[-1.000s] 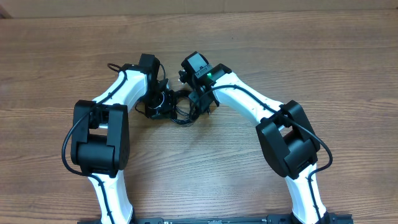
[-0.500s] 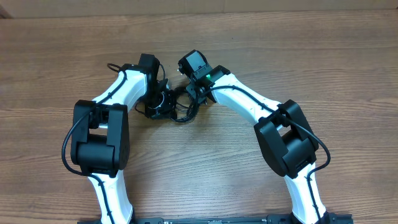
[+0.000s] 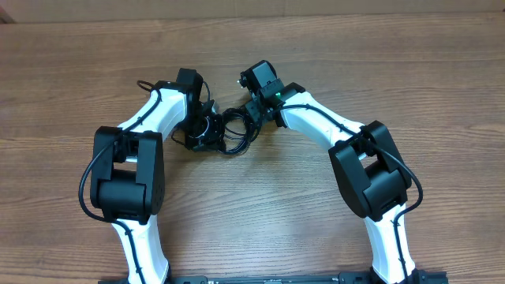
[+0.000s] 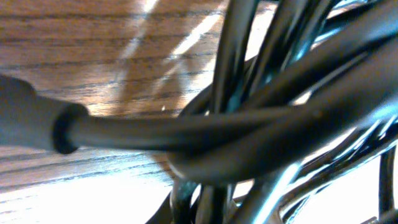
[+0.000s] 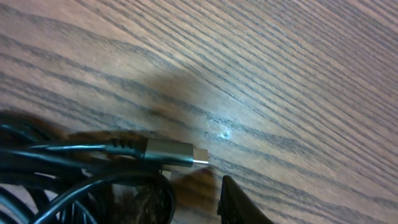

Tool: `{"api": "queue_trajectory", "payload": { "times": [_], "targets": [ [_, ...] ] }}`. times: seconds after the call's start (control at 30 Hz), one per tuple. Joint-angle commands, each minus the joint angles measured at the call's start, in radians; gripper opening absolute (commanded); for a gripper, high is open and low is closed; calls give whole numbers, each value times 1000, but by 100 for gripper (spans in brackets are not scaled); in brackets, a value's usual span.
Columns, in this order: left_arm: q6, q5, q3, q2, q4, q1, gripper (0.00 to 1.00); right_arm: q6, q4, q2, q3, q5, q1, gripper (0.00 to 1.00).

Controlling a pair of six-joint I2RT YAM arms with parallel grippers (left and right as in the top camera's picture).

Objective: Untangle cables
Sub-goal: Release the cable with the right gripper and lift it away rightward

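Overhead, left claw [image 3: 207,128] clamps the cables [image 3: 231,136]; right claw [image 3: 252,110] sits just beside.

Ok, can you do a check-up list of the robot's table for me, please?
Surface: brown wooden table.
Job's things: black cables bunched in a tangle between the arms; one silver-tipped plug lies on the wood.
Clutter: nothing seen.
Grippers: left gripper shut, in the tangle; right gripper beside the tangle, open or shut unclear.
Cables: black arm wires run along both white arms.
Surroundings: dark rail at the arms' bases.
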Motion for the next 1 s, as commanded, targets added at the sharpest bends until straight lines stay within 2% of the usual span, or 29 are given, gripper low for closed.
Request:
{"api": "queue_trajectory", "payload": {
  "times": [0.0, 0.13, 0.43, 0.6, 0.7, 0.83, 0.97],
  "targets": [
    [50, -92, -53, 72, -40, -6, 10, 26, 54, 1, -12, 118, -68, 26],
    [50, -93, -53, 72, -42, -6, 10, 72, 74, 1, -21, 193, -105, 26],
    [50, -100, -53, 72, -41, -6, 11, 77, 58, 1, -50, 208, -254, 26],
    [50, -100, -53, 72, -28, -6, 11, 77, -8, 1, -59, 18, -317, 27],
    [50, -99, -53, 72, -13, -6, 11, 77, -33, 1, -59, -73, -333, 36],
    [63, -82, -53, 72, -11, -6, 8, 76, -115, -2, -54, -174, -336, 36],
    [166, 74, -52, 72, -6, 0, 4, 76, -278, -22, -5, -272, -337, 36]
  ]
}}
